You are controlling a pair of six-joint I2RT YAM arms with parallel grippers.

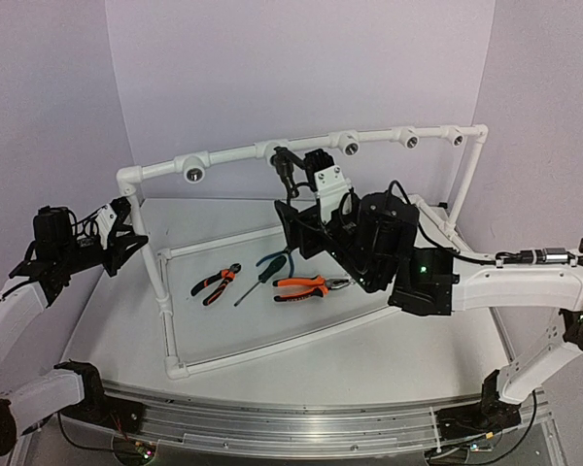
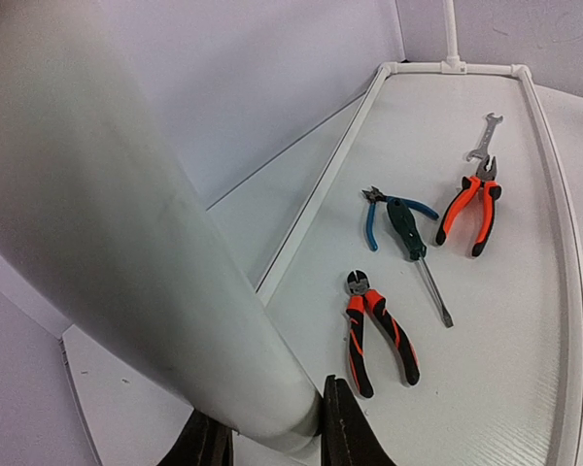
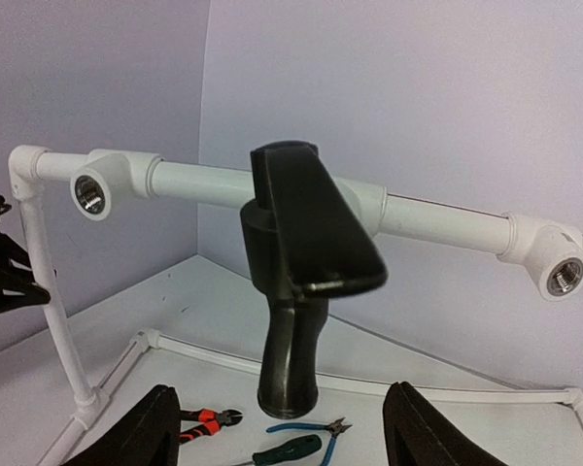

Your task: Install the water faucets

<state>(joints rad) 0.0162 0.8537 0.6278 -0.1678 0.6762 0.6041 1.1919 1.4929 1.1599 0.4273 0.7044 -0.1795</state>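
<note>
The black faucet (image 1: pixel 286 168) hangs spout-down from a middle fitting of the white pipe frame's top rail (image 1: pixel 238 153). In the right wrist view the faucet (image 3: pixel 296 282) fills the centre, with its flat lever pointing toward the camera. My right gripper (image 3: pixel 282 437) is open, its fingers (image 3: pixel 151 432) spread wide just below and in front of the faucet without touching it. My left gripper (image 1: pixel 126 240) is shut on the frame's left upright post (image 1: pixel 148 243). In the left wrist view the post (image 2: pixel 155 272) sits between its fingers (image 2: pixel 348 427).
Open round sockets (image 1: pixel 195 173) (image 1: pixel 350 146) (image 1: pixel 410 140) sit along the rail. Inside the frame's floor rectangle lie two orange-and-black pliers (image 1: pixel 217 282) (image 1: pixel 311 285), a green screwdriver (image 1: pixel 262 275), blue-handled cutters (image 2: pixel 374 218) and a small wrench (image 2: pixel 481 136).
</note>
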